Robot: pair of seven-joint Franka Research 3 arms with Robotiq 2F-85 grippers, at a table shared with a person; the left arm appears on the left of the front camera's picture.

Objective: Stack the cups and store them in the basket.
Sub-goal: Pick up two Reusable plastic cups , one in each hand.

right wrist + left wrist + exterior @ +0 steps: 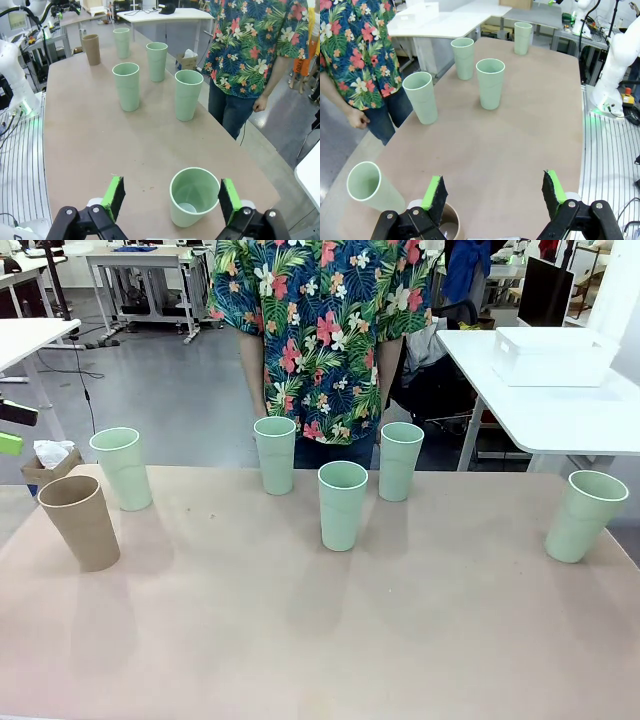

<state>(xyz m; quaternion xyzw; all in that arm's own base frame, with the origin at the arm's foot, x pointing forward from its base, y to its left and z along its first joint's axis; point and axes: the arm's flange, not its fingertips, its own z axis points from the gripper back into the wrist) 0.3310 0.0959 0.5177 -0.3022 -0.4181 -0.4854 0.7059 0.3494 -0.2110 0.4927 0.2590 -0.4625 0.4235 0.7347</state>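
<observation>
Bright, even light from overhead washes my surface (pixel 300 640); the cups (pixel 343 505) cast only soft, pale shadows toward my side. Both wrist views bow straight edges near their borders. Near and far things look sharp.

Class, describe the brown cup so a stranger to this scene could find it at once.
Start at the beige table before the person in the flowered shirt. At its end on the robot's left, beside a green cup, stands the brown cup, nearer the robot. It alone is brown: the other five are pale green.
</observation>
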